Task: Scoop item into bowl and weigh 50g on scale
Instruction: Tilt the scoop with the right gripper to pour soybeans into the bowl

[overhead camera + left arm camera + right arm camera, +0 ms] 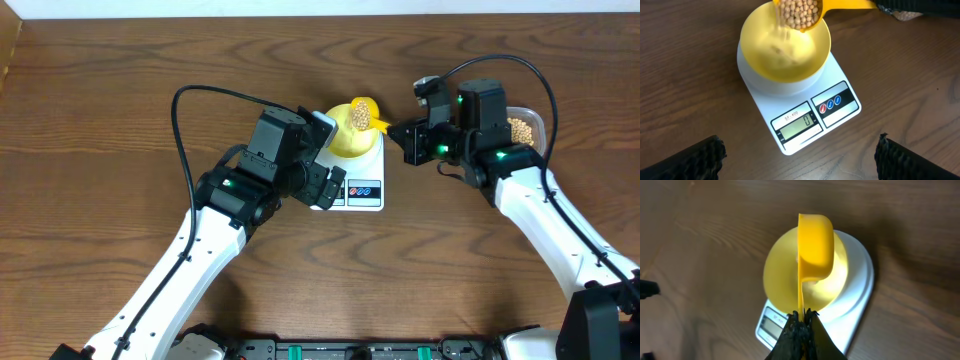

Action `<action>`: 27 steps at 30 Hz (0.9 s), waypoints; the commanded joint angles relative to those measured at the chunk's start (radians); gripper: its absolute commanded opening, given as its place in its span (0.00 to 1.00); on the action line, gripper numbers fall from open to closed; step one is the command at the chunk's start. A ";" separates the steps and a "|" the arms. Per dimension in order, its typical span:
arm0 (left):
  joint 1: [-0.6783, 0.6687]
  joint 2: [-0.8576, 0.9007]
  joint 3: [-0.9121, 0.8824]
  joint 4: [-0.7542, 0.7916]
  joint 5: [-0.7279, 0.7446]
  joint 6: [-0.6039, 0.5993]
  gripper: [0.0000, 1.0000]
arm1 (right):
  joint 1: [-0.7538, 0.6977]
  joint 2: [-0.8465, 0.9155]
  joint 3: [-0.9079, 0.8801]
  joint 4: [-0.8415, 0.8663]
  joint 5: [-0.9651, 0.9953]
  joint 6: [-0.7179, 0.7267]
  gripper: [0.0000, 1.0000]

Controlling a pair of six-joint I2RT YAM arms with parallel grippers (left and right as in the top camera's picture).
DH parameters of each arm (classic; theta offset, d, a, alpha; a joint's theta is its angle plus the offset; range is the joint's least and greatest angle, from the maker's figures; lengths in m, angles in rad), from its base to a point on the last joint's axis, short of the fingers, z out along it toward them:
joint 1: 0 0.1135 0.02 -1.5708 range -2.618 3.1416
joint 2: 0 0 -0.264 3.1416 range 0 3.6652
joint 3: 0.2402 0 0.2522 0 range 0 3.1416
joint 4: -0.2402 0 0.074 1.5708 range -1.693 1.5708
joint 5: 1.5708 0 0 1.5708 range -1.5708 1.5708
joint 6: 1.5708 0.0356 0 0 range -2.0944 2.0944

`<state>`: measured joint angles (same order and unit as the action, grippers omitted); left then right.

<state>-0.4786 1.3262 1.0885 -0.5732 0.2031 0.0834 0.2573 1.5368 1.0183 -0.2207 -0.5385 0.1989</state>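
The pale yellow bowl sits on the white scale, whose display reads 0. My right gripper is shut on the handle of a yellow scoop tilted on its side over the bowl. Tan beans fill the scoop and some are falling into the bowl. My left gripper is open and empty, hovering over the left edge of the scale. In the overhead view the scoop is above the bowl.
A clear plastic tub of beans stands behind my right arm at the right. A black cable loops over the table at the left.
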 commanded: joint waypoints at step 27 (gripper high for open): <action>0.004 -0.002 0.003 0.003 -0.013 0.010 0.98 | 0.021 -0.017 0.011 0.047 0.033 -0.094 0.01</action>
<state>-0.4786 1.3262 1.0885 -0.5728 0.2031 0.0834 0.2737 1.5368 1.0183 -0.1806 -0.4965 0.1471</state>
